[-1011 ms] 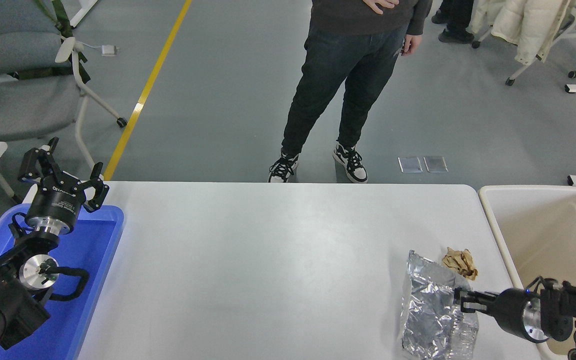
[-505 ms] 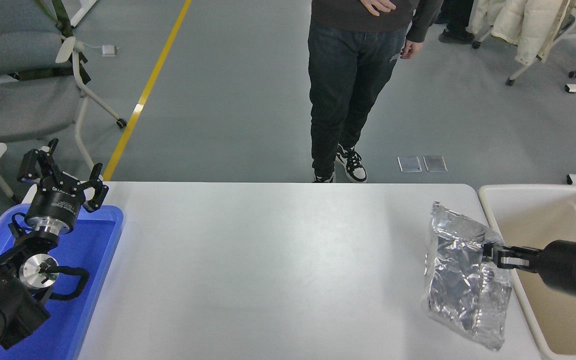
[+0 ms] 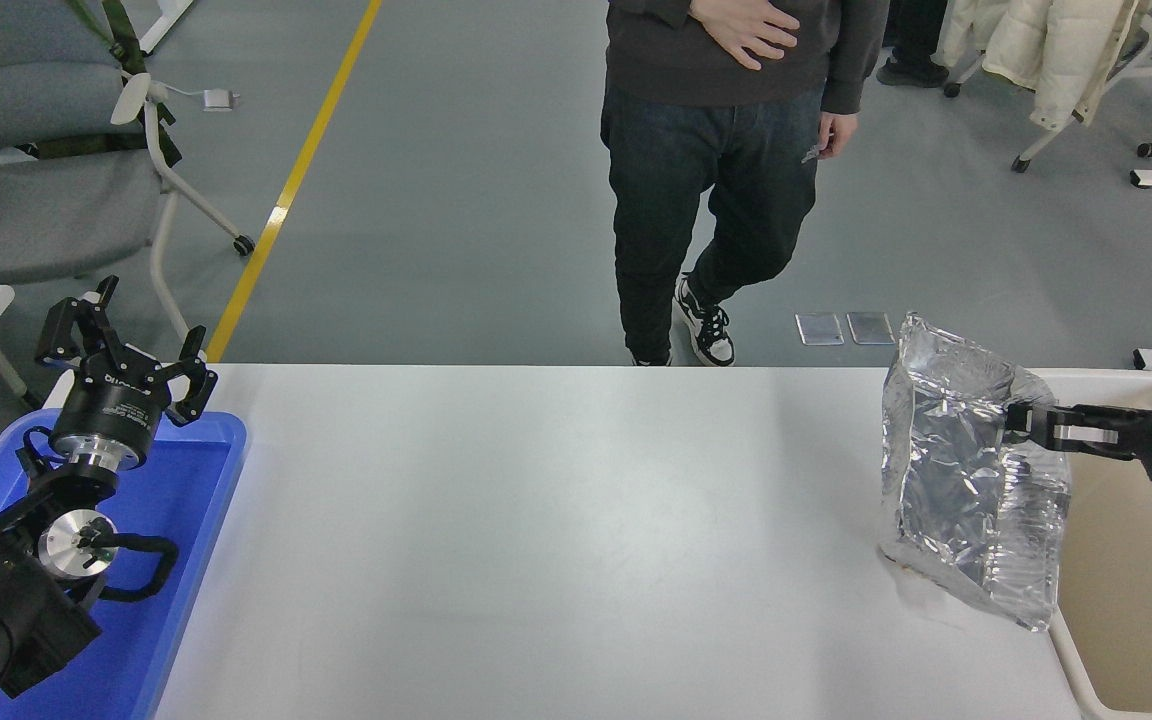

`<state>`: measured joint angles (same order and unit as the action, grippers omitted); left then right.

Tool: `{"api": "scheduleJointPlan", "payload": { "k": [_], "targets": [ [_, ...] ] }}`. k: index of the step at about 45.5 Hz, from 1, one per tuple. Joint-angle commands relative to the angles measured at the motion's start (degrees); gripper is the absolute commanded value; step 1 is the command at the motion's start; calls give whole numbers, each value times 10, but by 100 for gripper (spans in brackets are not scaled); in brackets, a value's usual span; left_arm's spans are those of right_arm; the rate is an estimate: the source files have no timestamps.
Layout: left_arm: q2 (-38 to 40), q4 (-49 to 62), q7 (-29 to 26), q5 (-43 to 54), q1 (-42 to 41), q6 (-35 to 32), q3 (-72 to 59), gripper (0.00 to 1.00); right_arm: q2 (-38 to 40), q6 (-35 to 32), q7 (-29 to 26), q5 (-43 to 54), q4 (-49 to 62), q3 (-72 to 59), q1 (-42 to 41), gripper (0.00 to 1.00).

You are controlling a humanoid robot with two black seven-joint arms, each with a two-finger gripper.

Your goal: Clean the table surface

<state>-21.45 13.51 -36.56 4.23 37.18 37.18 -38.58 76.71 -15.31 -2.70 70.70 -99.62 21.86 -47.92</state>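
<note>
The white table surface (image 3: 556,540) fills the middle of the head view. My right gripper (image 3: 1021,425) comes in from the right edge and is shut on a crinkled silver foil bag (image 3: 966,480). The bag hangs lifted above the table's right edge, its right part over the rim of the beige bin (image 3: 1136,590). A crumpled brown paper wad seen before is hidden behind the bag. My left gripper (image 3: 126,345) is parked at the lower left above the blue tray (image 3: 176,560), fingers spread open and empty.
A person (image 3: 726,160) in dark clothes stands at the table's far side. Grey chairs (image 3: 46,190) stand at the upper left, a chair with a pale coat (image 3: 1066,60) at the upper right.
My right gripper has risen and moved right and away with the foil bag, from flat on the table to hanging by the beige bin. The person has stepped about. The left arm has not moved.
</note>
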Motion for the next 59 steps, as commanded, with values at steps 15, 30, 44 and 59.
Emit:
{"api": "scheduleJointPlan", "payload": {
  "k": [15,30,44,59],
  "targets": [
    [0,-1,0,0,0,0,0,100,-1,0,37,-36,151,14,-3,0],
    [0,0,0,1,0,-2,0,100,-4,8,68,-132,262,3,5,0],
    [0,0,0,0,0,-1,0,100,-67,11,77,-198,413,1,11,0],
    [0,0,0,0,0,-2,0,100,-146,9,112,-284,597,2,58,0]
  ]
}}
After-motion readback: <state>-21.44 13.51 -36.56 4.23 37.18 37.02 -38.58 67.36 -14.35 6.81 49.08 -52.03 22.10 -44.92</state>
